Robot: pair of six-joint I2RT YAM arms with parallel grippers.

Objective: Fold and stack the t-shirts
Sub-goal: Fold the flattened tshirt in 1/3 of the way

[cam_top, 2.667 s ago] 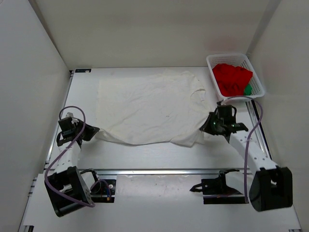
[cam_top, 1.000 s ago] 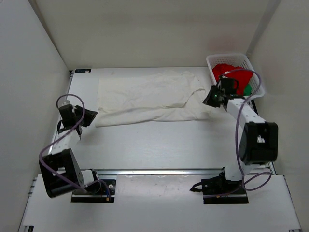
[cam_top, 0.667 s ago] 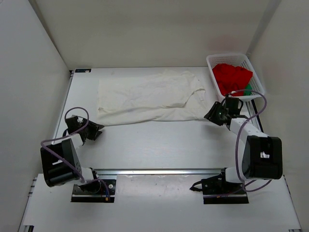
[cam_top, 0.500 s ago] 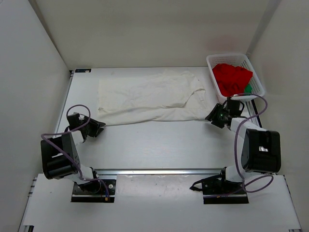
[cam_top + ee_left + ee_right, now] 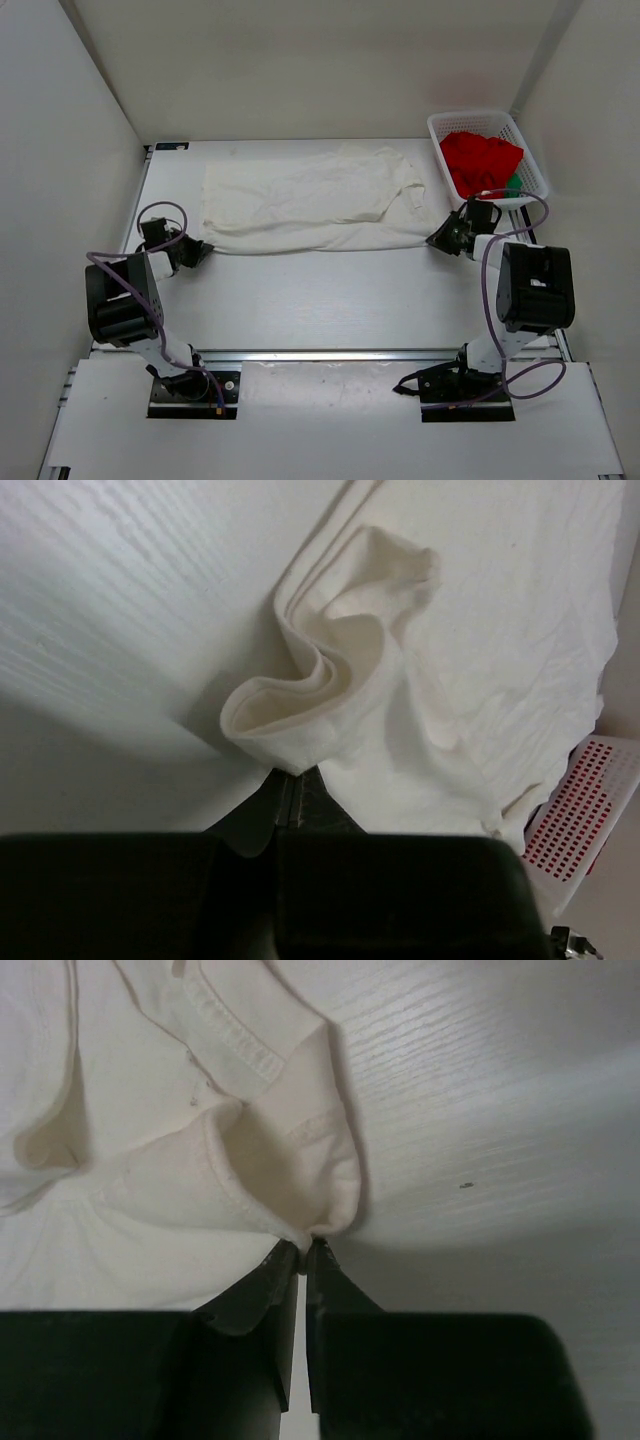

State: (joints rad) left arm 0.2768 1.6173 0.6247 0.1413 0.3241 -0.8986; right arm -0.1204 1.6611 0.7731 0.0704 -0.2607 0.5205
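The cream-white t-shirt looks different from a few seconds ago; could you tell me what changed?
The left gripper and right gripper carried the near edge of the cream-white t-shirt a short way toward the far side, folding over only its near part, let go, backed off, then returned to pinch the fold's near corners. The basket, red t-shirt and green t-shirt stayed put.

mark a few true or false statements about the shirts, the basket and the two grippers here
1. The cream-white shirt lies on the table, outside the basket. True.
2. The red shirt is spread flat on the table. False: it sits bunched in the basket.
3. The left gripper and the right gripper are each shut on an edge of the cream-white shirt. True.
4. The green shirt lies on top of the cream-white shirt. False: it is in the basket, beside the red shirt.
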